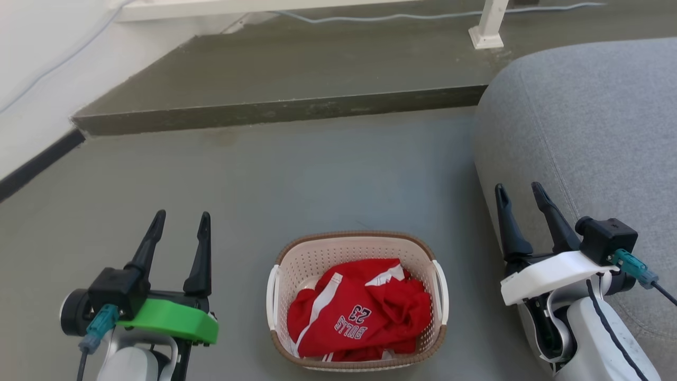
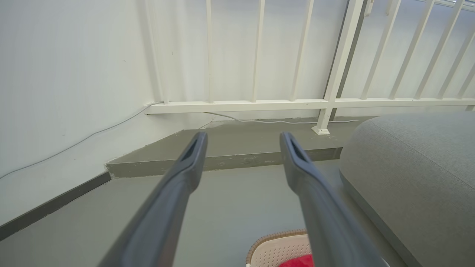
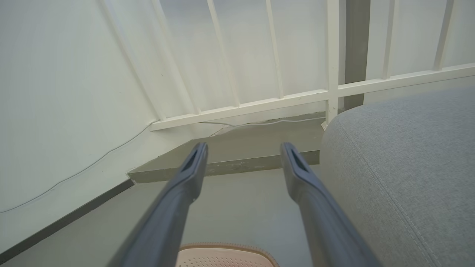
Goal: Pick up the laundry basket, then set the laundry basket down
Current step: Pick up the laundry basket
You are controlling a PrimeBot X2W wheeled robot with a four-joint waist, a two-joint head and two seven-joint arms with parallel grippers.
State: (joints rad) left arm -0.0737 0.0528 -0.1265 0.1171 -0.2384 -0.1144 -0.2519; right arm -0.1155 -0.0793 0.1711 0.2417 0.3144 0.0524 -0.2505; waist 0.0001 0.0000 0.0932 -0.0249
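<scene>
The laundry basket (image 1: 317, 256) stands on the grey floor at the bottom centre of the head view, cream with perforated walls, a brown rim and white side handles. A crumpled red jersey (image 1: 359, 312) lies inside it. My left gripper (image 1: 180, 219) hovers to the basket's left, open and empty. My right gripper (image 1: 521, 193) hovers to its right, open and empty, close to the sofa. Part of the basket rim (image 2: 276, 235) shows at the bottom of the left wrist view between the fingers (image 2: 185, 174). The basket rim (image 3: 226, 246) also peeks in below the right gripper's fingers (image 3: 300, 174).
A grey sofa (image 1: 587, 121) fills the right side. A raised concrete step (image 1: 275, 111) runs across behind the basket, carrying a white railing post (image 1: 489, 26) and a cable. A white wall with a dark skirting (image 1: 37, 164) borders the left.
</scene>
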